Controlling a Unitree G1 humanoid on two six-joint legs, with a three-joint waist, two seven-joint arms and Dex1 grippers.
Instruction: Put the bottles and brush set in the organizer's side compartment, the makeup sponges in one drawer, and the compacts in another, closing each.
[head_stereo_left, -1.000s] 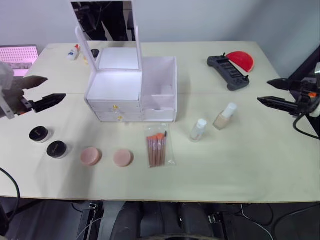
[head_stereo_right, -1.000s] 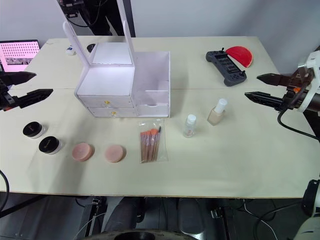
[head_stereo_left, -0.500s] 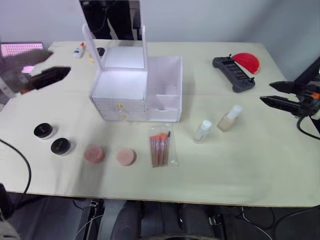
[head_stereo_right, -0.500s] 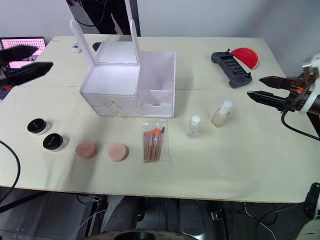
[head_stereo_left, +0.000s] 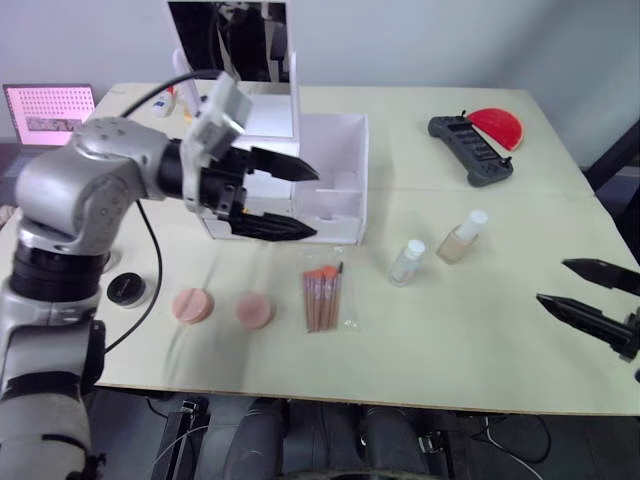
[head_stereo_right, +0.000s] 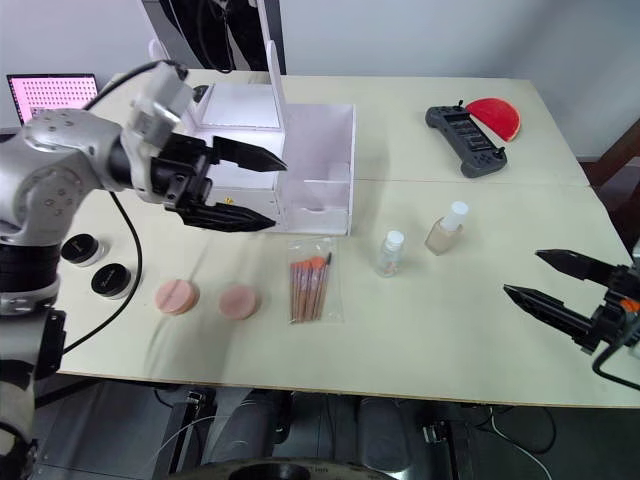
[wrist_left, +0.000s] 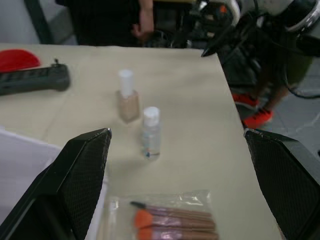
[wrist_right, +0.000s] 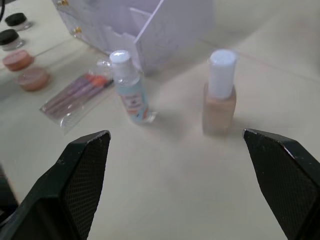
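The white organizer (head_stereo_left: 335, 165), mirror raised, has its open side compartment on the right. My left gripper (head_stereo_left: 312, 203) hovers open in front of it, well above the table. A clear bottle (head_stereo_left: 406, 262) and a beige bottle (head_stereo_left: 461, 237) stand right of the organizer. The bagged brush set (head_stereo_left: 322, 297) lies in front. Two pink sponges (head_stereo_left: 192, 305) (head_stereo_left: 255, 311) lie to its left. Two black compacts (head_stereo_right: 80, 248) (head_stereo_right: 108, 280) sit further left. My right gripper (head_stereo_left: 553, 281) is open near the table's front right, pointing at both bottles (wrist_right: 130, 87) (wrist_right: 219, 92).
A black controller (head_stereo_left: 470, 150) and a red half-disc (head_stereo_left: 497, 124) lie at the back right. A small glue bottle (head_stereo_left: 165, 100) and a pink-lit screen (head_stereo_left: 50, 105) are at the back left. A person's shoes (wrist_left: 255, 117) show beyond the table's edge.
My left arm has swung in from the far left to the organizer's front. My right gripper has dropped back toward the front right of the table. Both stay open.
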